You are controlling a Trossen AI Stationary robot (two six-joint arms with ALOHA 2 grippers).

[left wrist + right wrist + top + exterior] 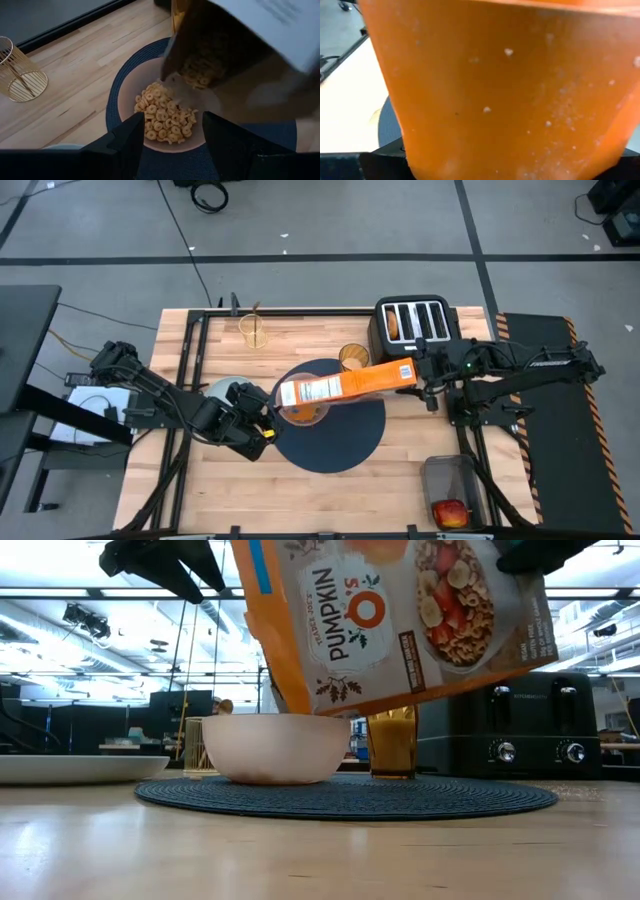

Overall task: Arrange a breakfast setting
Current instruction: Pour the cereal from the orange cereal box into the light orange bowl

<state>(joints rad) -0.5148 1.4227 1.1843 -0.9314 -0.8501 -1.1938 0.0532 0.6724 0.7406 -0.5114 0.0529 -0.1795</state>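
Note:
A pink bowl (300, 418) (275, 748) partly filled with cereal rings (165, 117) stands on the round dark-blue mat (340, 442). An orange cereal box (345, 385) (400, 620) is tipped over the bowl, its open end (200, 70) low and spilling rings. My right gripper (412, 373) is shut on the box's other end. My left gripper (262, 423) (172, 145) hovers open above the bowl's left rim and touches nothing. The amber tumbler (353, 357) (392, 740) stands on the mat's far edge. A pale-blue plate (218, 388) lies left of the mat. My right gripper holds the cereal box by its closed bottom end (400, 374), coming roughly level from the table's right. The box fills the right wrist view (495, 90) between the fingers. It is lifted clear and slants down to the left, its open end above the bowl.
A black four-slot toaster (413, 322) stands at the far right, something tan in its left slot. A gold wire cup (254, 330) stands at the far left. A red apple (450, 511) lies in a clear tub at the near right corner.

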